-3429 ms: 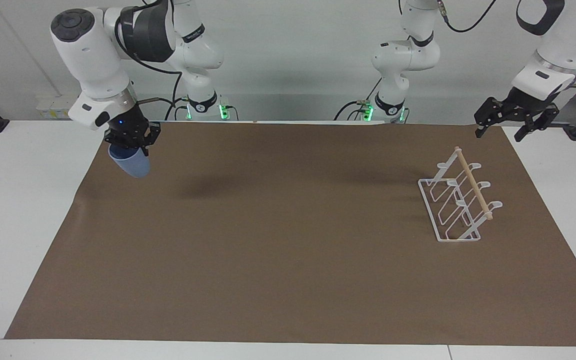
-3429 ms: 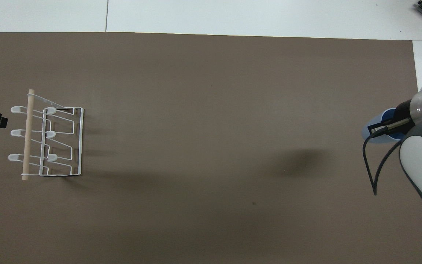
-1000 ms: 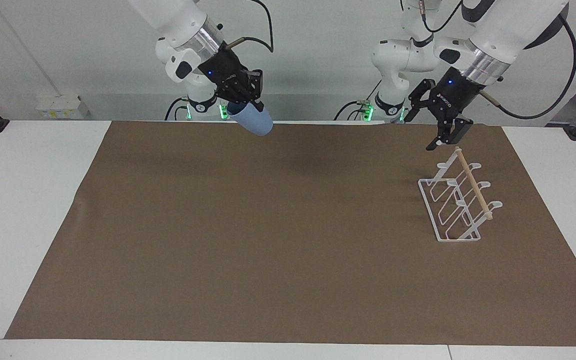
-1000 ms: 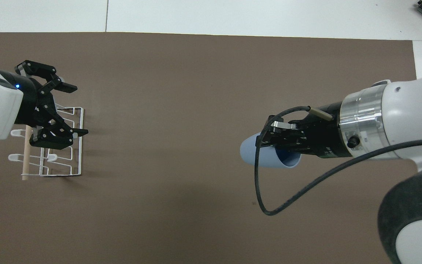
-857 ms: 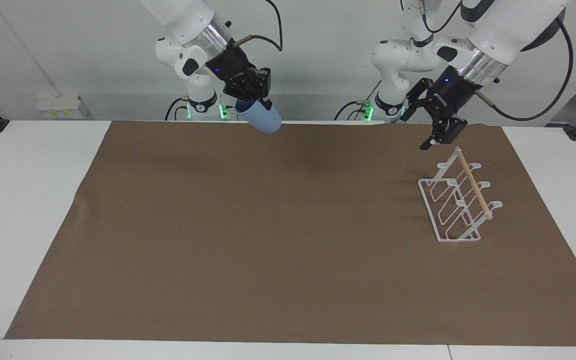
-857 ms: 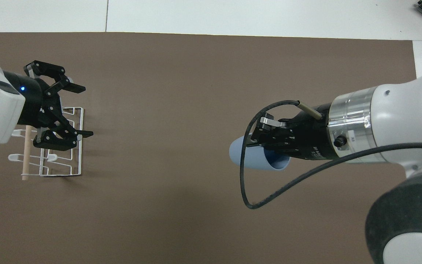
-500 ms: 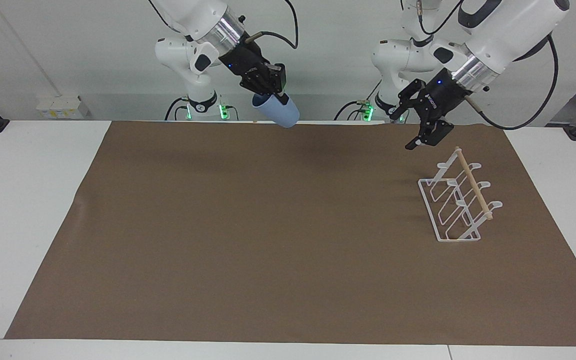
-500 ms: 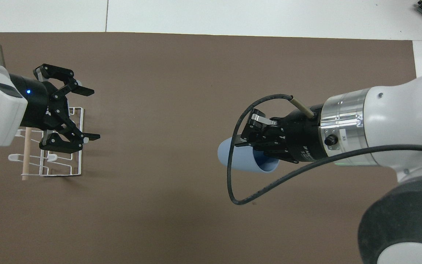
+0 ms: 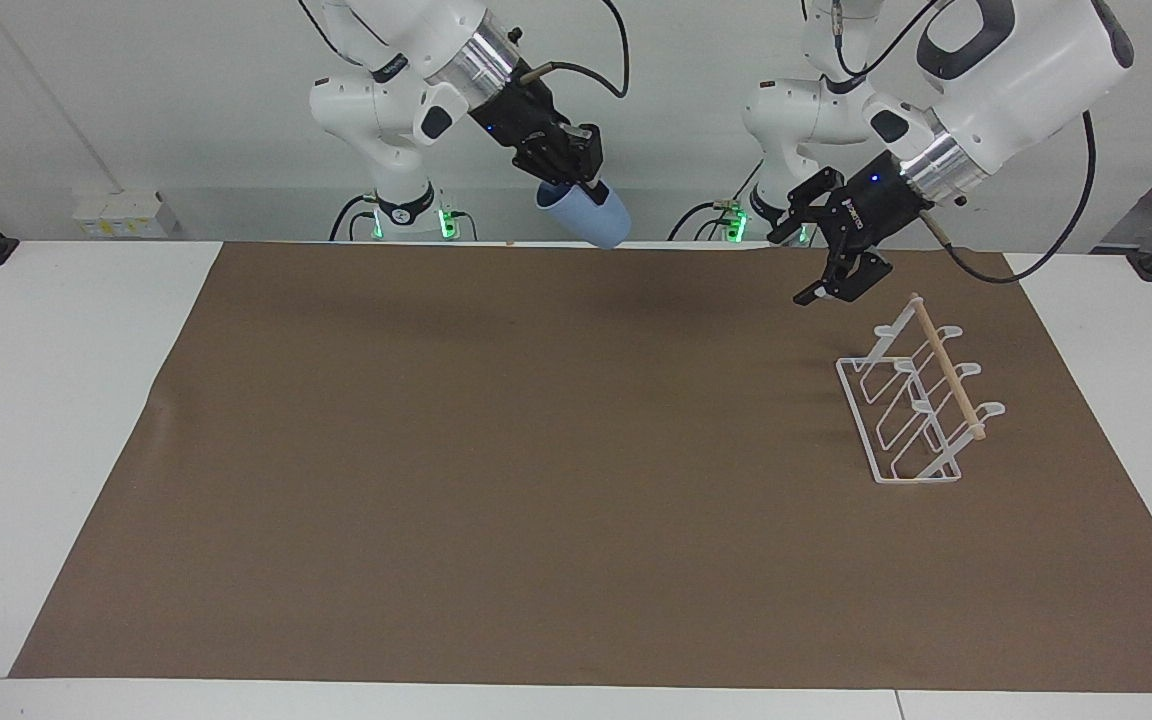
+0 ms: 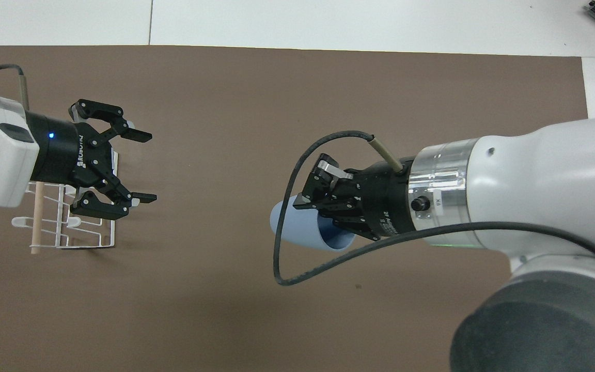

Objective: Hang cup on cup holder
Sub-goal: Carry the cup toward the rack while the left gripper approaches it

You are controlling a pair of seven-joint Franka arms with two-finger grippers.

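In the facing view, the right gripper (image 9: pixel 576 190) is raised above the brown mat (image 9: pixel 536 480), over the edge nearest the robots, its fingers clamped on the rim of the light blue cup (image 9: pixel 586 215), which hangs tilted with its base pointing down toward the left arm's end. The left gripper (image 9: pixel 821 270) hangs with its fingers spread wide and nothing between them, in the air just beside the cup holder (image 9: pixel 921 400), which stands on the mat toward the left arm's end of the table.

In the overhead view, the right gripper (image 10: pixel 323 199) pinches the cup (image 10: pixel 297 230) by its rim. The left gripper (image 10: pixel 140 168) gapes empty, partly covering the cup holder (image 10: pixel 70 227).
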